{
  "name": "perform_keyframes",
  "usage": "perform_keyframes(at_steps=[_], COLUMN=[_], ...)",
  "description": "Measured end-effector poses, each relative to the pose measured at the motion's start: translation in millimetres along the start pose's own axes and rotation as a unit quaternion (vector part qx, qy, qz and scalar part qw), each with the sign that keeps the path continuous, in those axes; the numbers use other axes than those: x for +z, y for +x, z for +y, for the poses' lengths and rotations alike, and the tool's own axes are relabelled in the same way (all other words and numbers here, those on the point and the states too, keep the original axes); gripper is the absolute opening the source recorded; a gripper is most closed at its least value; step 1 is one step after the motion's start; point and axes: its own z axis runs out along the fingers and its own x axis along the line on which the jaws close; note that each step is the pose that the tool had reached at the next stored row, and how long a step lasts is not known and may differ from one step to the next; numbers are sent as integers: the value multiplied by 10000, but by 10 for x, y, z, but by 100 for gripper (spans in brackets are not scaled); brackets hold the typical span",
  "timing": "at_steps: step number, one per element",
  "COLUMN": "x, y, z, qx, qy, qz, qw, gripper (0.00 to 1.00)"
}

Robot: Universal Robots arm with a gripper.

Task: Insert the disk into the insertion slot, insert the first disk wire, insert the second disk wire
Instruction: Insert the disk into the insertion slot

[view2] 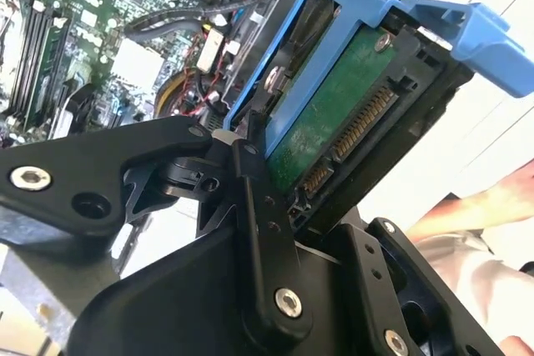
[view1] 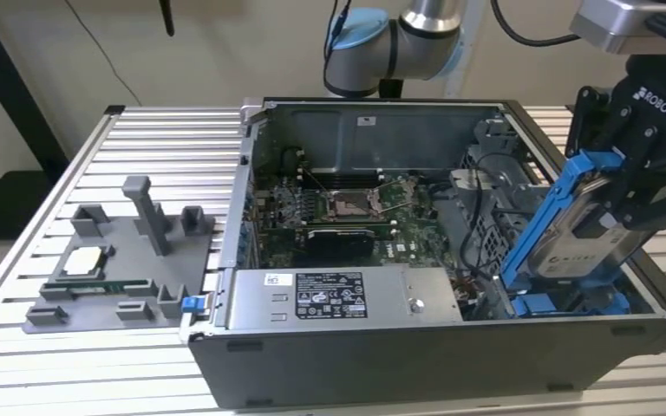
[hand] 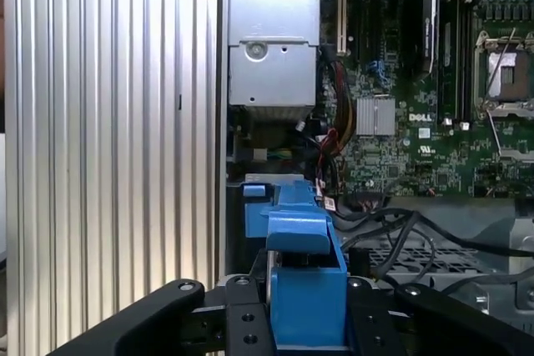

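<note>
My gripper is shut on the disk, a silver-grey drive in a bright blue carrier. It holds the disk steeply tilted above the open computer case's corner, at the exterior view's right. The disk's lower end hangs just over the insertion slot, a grey bay with blue clips. In the second wrist view the black fingers clamp the carrier, and the drive's green circuit board and connector face the camera. The first wrist view has the blue carrier between the fingers. Black cables lie beside the bay; I cannot tell which are the disk wires.
The case stands on a slatted aluminium table. Inside it are the motherboard and a silver power-supply box. A grey fixture holding small parts sits at the exterior view's left. A person's hand is close behind the gripper.
</note>
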Motion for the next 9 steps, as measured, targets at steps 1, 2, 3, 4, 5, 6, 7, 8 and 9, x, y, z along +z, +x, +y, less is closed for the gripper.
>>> perform_keyframes(at_steps=[1, 2, 3, 4, 5, 6, 7, 8, 9], x=[4, 8, 12, 17, 25, 37, 53, 68, 79], y=[-6, -10, -11, -11, -11, -11, -11, -12, -13], z=[-6, -17, -28, -33, -37, -40, -41, -42, -44], qx=[0, 0, 0, 0, 0, 0, 1, 1, 1], qy=[-2, -4, -7, -9, -11, -13, -15, -17, -18], qz=[0, -1, -1, 0, 1, 1, 0, 0, 1], qw=[10000, 10000, 10000, 10000, 10000, 10000, 10000, 10000, 10000], gripper=[0, 0, 0, 0, 0, 0, 0, 0, 0])
